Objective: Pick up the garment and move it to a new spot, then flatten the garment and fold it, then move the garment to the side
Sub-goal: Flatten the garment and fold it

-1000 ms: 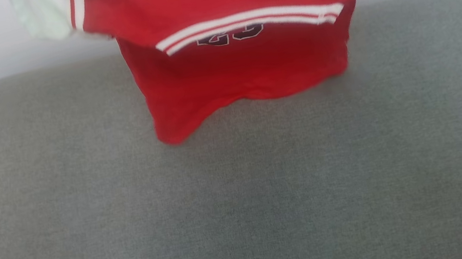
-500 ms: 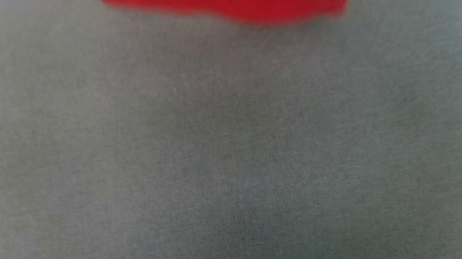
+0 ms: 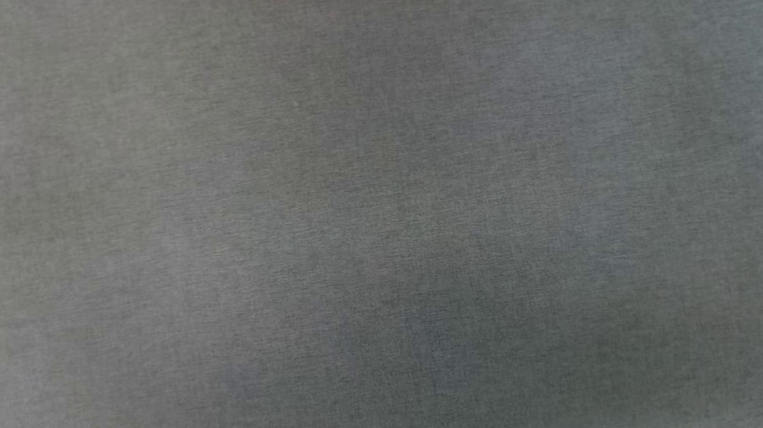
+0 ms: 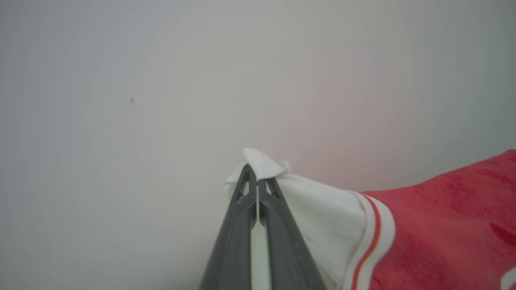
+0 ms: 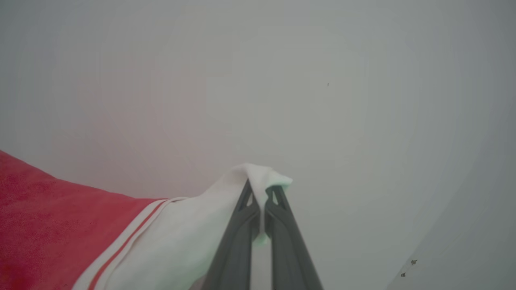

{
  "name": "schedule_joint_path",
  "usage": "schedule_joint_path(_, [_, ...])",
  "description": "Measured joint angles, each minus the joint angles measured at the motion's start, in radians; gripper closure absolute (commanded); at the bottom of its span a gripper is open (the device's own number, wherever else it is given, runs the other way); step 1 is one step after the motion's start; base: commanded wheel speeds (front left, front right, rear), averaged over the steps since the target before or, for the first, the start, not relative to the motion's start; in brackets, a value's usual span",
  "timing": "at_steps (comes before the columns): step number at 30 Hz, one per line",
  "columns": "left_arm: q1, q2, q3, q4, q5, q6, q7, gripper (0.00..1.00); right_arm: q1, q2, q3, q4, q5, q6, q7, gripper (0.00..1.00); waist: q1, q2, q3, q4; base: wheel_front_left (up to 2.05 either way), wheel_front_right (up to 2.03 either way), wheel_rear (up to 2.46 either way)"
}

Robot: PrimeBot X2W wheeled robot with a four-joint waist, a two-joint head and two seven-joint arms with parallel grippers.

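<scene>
Two grips on shirt [image 4: 443, 217]: left tool [image 4: 256, 183] clenched on one white sleeve tip, right tool [image 5: 262, 191] on the other. Shirt hangs spread between them before a pale wall [image 4: 161, 80]. Looks light, thin, floppy; tips may slip, so striped seams are the safer hold.

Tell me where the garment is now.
The garment spans between the arms: left gripper clamps one white sleeve, right gripper the other, in their wrist views.
</scene>
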Motion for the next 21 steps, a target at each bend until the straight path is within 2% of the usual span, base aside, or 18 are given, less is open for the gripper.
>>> schedule_joint_path(5, [0.139,-0.009,-0.077,0.043,-0.087,-0.001,0.085,1.0,0.104,0.01,0.053,0.105,0.054,0.0,0.027,1.0,0.0,0.0,-0.024,0.006,0.0,0.0,0.0])
schedule_joint_path(11, [0.315,0.04,-0.157,-0.003,-0.2,-0.001,0.235,1.0,0.236,0.01,0.178,0.141,0.213,0.0,0.114,1.0,0.0001,0.0,-0.079,0.011,0.0,0.0,0.0])
schedule_joint_path(16, [0.453,0.104,-0.18,-0.096,-0.271,-0.001,0.342,1.0,0.366,-0.048,0.315,0.021,0.382,0.0,0.23,1.0,0.0001,0.0,-0.131,0.011,0.0,0.0,0.0])
schedule_joint_path(18, [0.499,0.13,-0.174,-0.151,-0.306,0.0,0.377,1.0,0.43,-0.093,0.365,-0.067,0.45,0.0,0.285,1.0,0.0,0.0,-0.152,0.01,0.0,0.0,0.0])
schedule_joint_path(21, [0.576,0.177,-0.169,-0.263,-0.328,0.032,0.42,1.0,0.528,-0.178,0.408,-0.219,0.548,0.0,0.374,1.0,0.0001,0.0,-0.179,0.008,0.0,0.0,0.0])
